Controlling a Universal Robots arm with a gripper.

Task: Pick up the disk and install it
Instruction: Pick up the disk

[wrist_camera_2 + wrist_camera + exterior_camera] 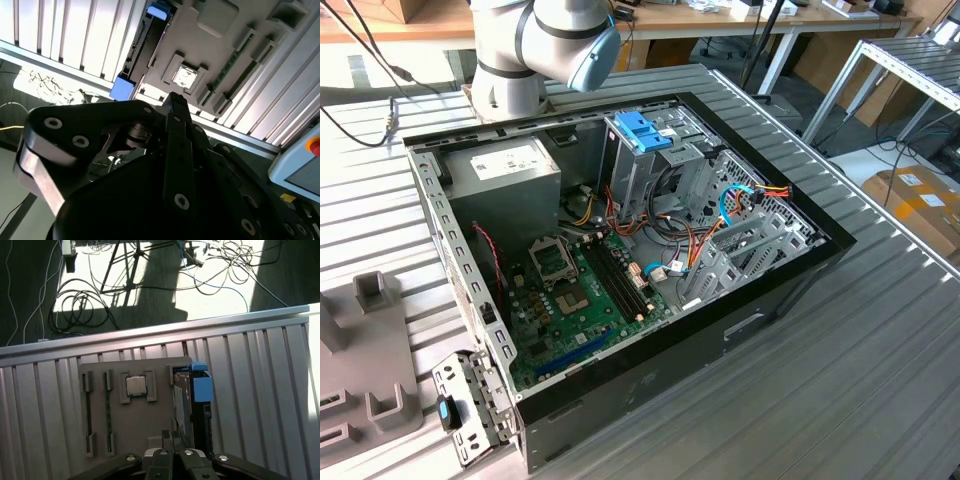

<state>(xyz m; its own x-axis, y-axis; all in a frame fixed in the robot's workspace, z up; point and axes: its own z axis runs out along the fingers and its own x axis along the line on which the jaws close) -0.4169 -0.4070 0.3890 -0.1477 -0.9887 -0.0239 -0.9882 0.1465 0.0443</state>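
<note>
Sunlight is falling in patches across the dark floor (150, 295), where loose cables (75, 310) are lying. A ribbed metal counter (860, 380) is catching the light; wooden desks (700, 22) are standing behind it, with a metal rack (920, 62) and cardboard box (920, 200) at the exterior view's right.

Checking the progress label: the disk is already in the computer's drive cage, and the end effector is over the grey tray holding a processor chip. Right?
Not quite. The disk is not in the drive cage; the first wrist view shows it standing on edge at the side of the grey tray, near the processor chip. The end effector is over that tray, as stated.
</note>
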